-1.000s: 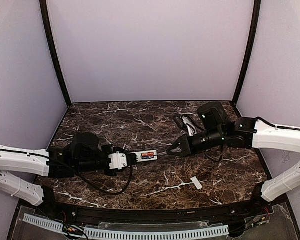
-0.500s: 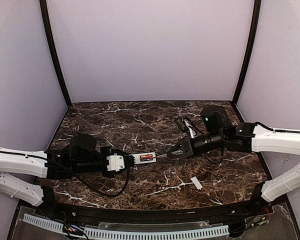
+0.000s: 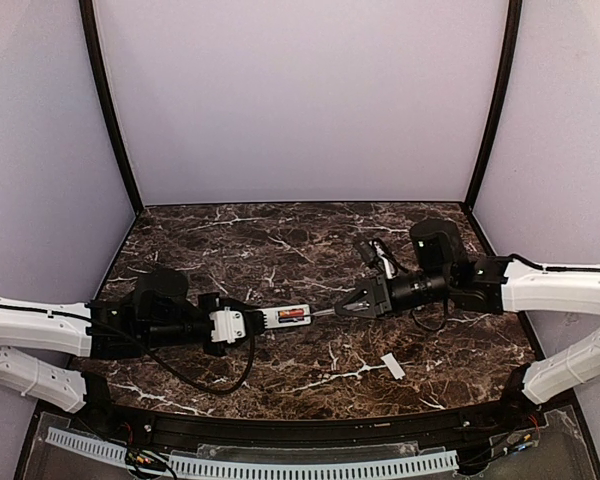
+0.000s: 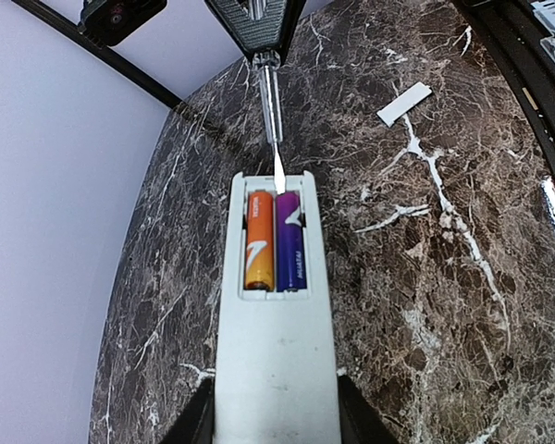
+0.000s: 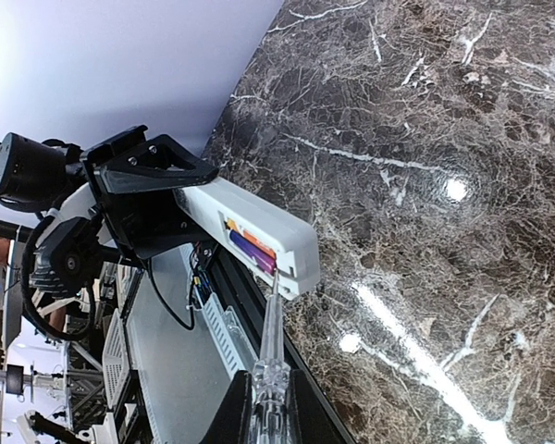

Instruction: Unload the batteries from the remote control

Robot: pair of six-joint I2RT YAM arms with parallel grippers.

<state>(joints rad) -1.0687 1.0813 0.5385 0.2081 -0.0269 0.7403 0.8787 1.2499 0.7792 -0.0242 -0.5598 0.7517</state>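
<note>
The remote control (image 3: pixel 290 315) is held out over the front middle of the table with its back turned up and its battery recess uncovered. The left gripper (image 3: pixel 263 320) is clamped on its near end, pressing on both long sides. The batteries (image 4: pixel 275 252) lie side by side in that recess; in the left wrist view the orange one is on the left and the purple one on the right. The right gripper (image 3: pixel 352 305) is closed tight around the clear handle of a screwdriver (image 5: pixel 270 356). Its thin blade reaches across to the far edge of the recess, at about the seam between the two cells.

The table (image 3: pixel 280 250) has a dark brown marble pattern with white veins, glossy enough to throw back bright spots of light in the right wrist view. Pale lilac walls (image 3: pixel 300 100) close it in at the back and on both sides, with black posts (image 3: pixel 110 110) rising at the back corners. A small flat white cover piece (image 3: pixel 392 366) lies on the surface nearer the right arm, well apart from the remote control.

In the top view the cells show only as a small reddish streak and the blade as a thin line. The left wrist view cuts off the remote control's near end and most of the left gripper. I cannot tell whether the blade tip touches a cell or only the plastic rim, nor whether the remote control's underside clears the marble.
</note>
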